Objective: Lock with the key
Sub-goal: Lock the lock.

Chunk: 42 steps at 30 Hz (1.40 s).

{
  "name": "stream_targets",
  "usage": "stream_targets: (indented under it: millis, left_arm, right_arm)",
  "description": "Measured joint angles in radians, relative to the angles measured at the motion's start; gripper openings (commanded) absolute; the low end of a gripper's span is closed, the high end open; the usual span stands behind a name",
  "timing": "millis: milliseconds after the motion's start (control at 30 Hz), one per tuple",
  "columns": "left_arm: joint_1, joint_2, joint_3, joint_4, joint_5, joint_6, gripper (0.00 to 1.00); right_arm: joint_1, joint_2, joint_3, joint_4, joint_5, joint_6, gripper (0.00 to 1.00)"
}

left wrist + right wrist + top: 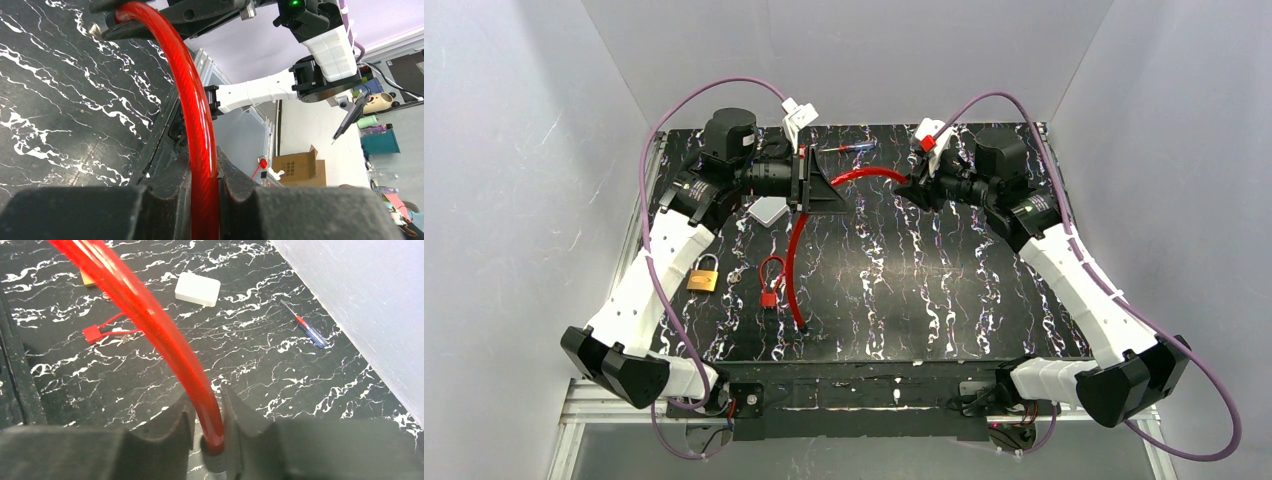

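A red cable [796, 262] arcs above the black marbled table [944, 290]; its free end lies at the front [802, 322]. My left gripper [826, 188] is shut on the cable's middle, seen between its pads in the left wrist view [202, 175]. My right gripper [916, 186] is shut on the cable's dark end fitting [215, 446], with the cable [150, 315] rising from between its jaws [207, 420]. A small red tag on a red loop, with a small metal piece that may be the key [771, 287], lies on the table, also in the right wrist view [93, 333]. A brass padlock [704, 275] lies to its left.
A white box [769, 210] lies under my left wrist, also in the right wrist view [198, 289]. A blue and red screwdriver [849, 148] lies at the back, near the wall [306, 326]. White walls enclose the table on three sides.
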Motion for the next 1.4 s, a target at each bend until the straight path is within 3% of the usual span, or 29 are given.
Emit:
stream_targets:
  millis: [100,233,300,467,833,967,1167,1400]
  left_arm:
    - [0.0,0.0,-0.006,0.016,-0.003,-0.004,0.0]
    - [0.006,0.0,-0.014,0.021,-0.01,0.001,0.0]
    - [0.006,0.0,-0.015,0.02,-0.018,0.009,0.16]
    - [0.006,-0.006,-0.015,-0.005,-0.053,0.086,0.43]
    - [0.03,-0.118,-0.023,-0.225,-0.16,0.415,0.67]
    - [0.07,-0.183,-0.08,-0.28,-0.183,0.555,0.82]
    - [0.079,-0.277,-0.24,-0.293,-0.193,0.713,0.83]
    - [0.079,-0.383,-0.384,-0.214,-0.172,0.77,0.67]
  right_arm:
    - [0.007,0.003,-0.001,0.016,0.007,0.006,0.01]
    - [0.009,0.004,-0.005,0.032,0.023,0.023,0.01]
    - [0.01,0.005,-0.008,0.042,0.029,0.043,0.01]
    - [0.004,0.02,-0.014,0.097,0.035,0.132,0.01]
    - [-0.047,0.034,0.008,0.15,-0.016,0.3,0.01]
    - [-0.058,0.034,0.038,0.152,-0.02,0.337,0.01]
    - [-0.078,0.034,0.056,0.157,-0.031,0.399,0.01]
    - [-0.093,0.034,0.063,0.168,-0.06,0.462,0.01]
